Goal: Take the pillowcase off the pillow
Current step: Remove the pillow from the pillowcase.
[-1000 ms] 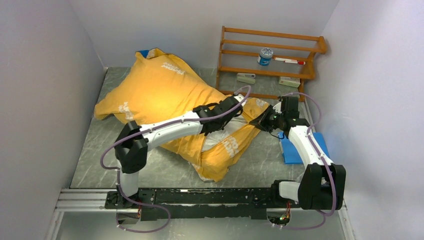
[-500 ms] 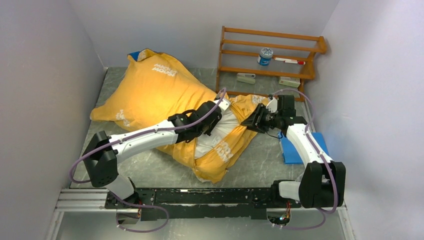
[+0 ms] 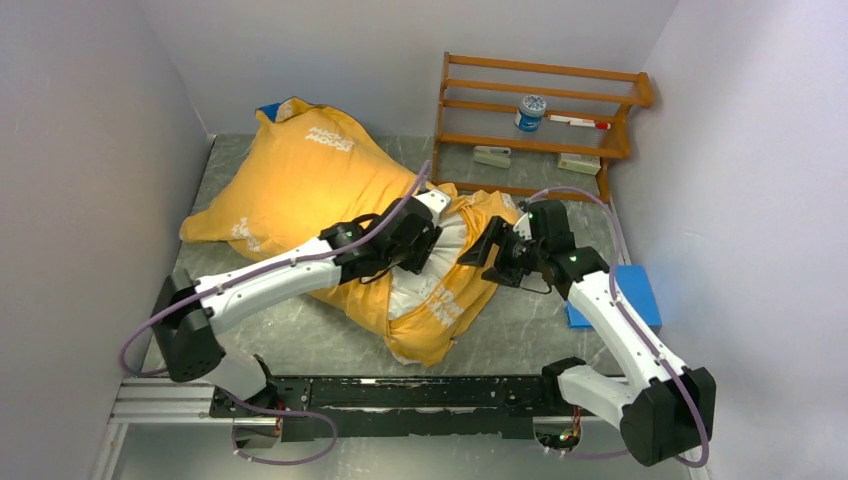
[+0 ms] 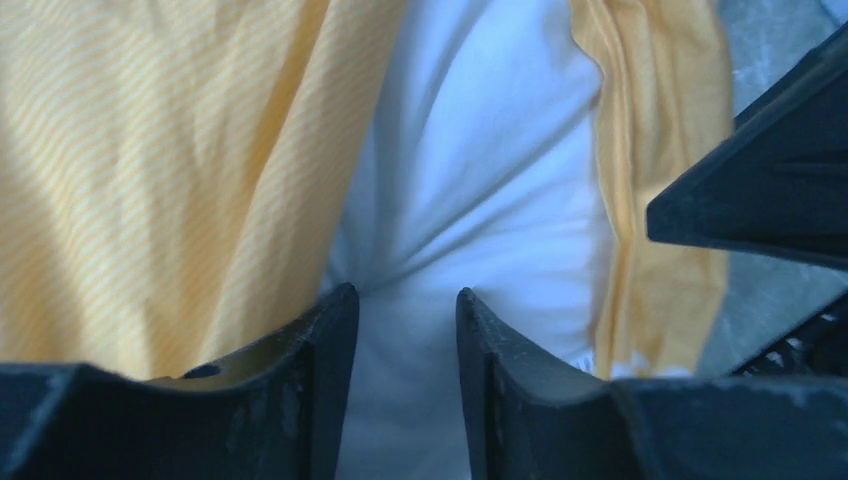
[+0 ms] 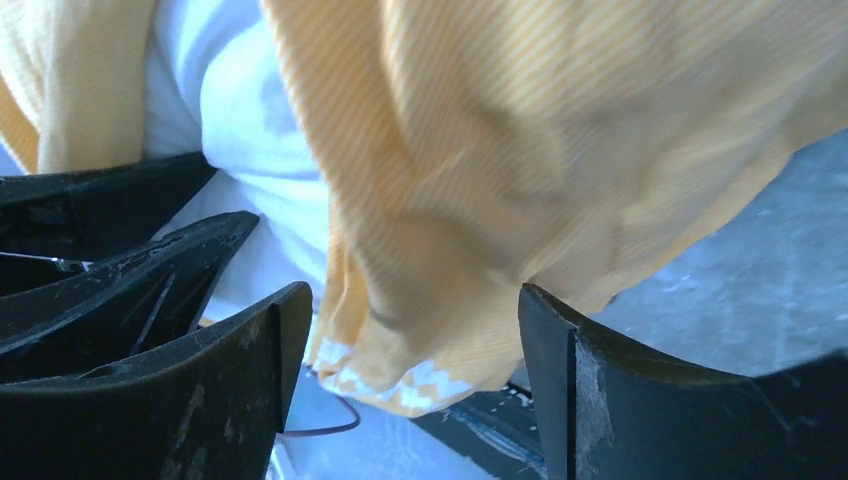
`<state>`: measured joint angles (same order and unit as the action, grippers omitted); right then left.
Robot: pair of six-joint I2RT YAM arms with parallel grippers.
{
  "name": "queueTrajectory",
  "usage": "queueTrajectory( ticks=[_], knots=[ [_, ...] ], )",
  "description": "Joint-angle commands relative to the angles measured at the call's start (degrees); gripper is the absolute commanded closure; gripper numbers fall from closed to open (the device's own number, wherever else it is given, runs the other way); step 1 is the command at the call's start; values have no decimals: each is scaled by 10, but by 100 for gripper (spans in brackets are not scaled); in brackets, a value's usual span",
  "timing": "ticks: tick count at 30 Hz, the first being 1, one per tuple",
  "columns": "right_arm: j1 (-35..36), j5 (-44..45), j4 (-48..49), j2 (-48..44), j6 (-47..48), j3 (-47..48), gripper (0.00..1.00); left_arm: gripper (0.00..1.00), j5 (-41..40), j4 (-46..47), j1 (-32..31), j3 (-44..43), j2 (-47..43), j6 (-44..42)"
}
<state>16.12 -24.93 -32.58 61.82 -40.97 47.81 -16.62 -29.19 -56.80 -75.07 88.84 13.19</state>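
The yellow-orange pillowcase (image 3: 300, 185) lies bulging on the table, its mouth facing right. At that mouth the white pillow (image 3: 452, 245) shows through. My left gripper (image 3: 425, 250) sits on the bared pillow (image 4: 480, 180), jaws a little apart, puckered white fabric between the tips (image 4: 405, 295), pillowcase (image 4: 150, 170) on its left. My right gripper (image 3: 490, 255) faces it from the right, open wide (image 5: 415, 300). A loose fold of pillowcase (image 5: 520, 150) hangs between its fingers without being pinched. The pillow (image 5: 230, 90) shows at the upper left of the right wrist view.
A wooden rack (image 3: 540, 110) stands at the back right with a jar (image 3: 531, 112), a marker (image 3: 578, 122) and small boxes. A flat blue pad (image 3: 625, 295) lies by the right arm. Walls close in on both sides; a metal rail (image 3: 400, 395) runs along the near edge.
Both grippers have gone from shut to open. The left arm moved a little to the left, the right gripper moved left at the mouth, and more white pillow shows.
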Motion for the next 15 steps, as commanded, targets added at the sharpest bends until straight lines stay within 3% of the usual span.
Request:
queueTrajectory(
  ticks=[1, 6, 15],
  knots=[
    [53, 15, 3, -29, -97, -25, 21, 51, 23, -59, 11, 36, -67, 31],
    [130, 38, 29, -3, -153, -20, 21, 41, 55, -22, 11, 81, -144, 44],
    [277, 176, -5, 89, -283, 21, 23, 33, -26, -75, 11, 126, -170, 55]
  ],
)
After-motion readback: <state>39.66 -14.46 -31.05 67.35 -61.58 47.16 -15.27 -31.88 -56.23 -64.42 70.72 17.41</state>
